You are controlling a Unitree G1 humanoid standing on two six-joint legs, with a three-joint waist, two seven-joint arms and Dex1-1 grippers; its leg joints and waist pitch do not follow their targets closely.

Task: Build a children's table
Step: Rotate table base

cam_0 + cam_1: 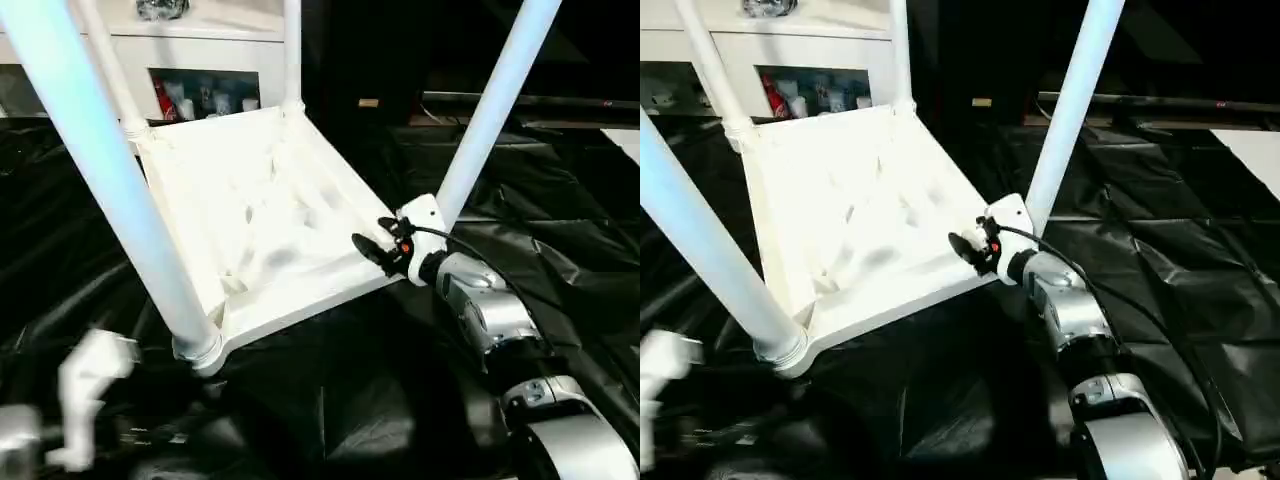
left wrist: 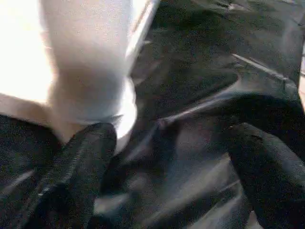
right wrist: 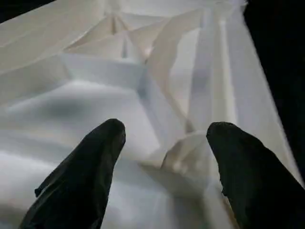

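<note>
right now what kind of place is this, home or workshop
Likely a staged indoor test area, not a workshop: crinkled black plastic sheeting covers the ground, a white glass-door cabinet stands behind, and the upturned white plastic tabletop lies on the sheeting.

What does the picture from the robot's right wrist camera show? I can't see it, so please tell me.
Two black fingers of the right claw stand apart, with nothing between them, pointing at the ribbed white underside of the tabletop. White ribs cross the plastic, and black shows past its edge.
</note>
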